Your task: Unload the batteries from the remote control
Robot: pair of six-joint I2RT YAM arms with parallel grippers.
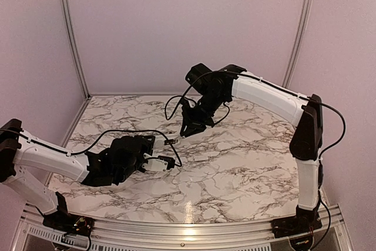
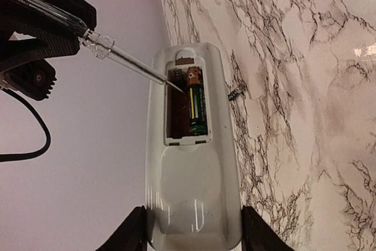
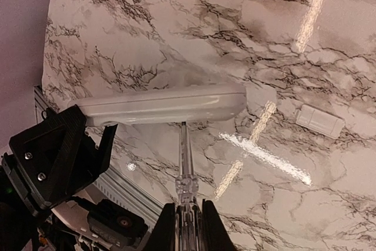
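Your left gripper [image 2: 194,236] is clamped on the near end of the remote control [image 2: 194,186], holding it up off the table [image 2: 305,145] with the recess side facing its camera. Seated battery [image 2: 196,107] fills the right slot of the open bay and the left slot is bare. Your right gripper [image 3: 187,227] is closed around a clear screwdriver [image 3: 184,151], whose tip is in the bare slot beside that battery. From the right wrist, the remote's back hides the bay. Loose battery [image 2: 236,92] lies on the marble just past the remote's edge. Cover plate [image 3: 320,120] lies flat, well apart.
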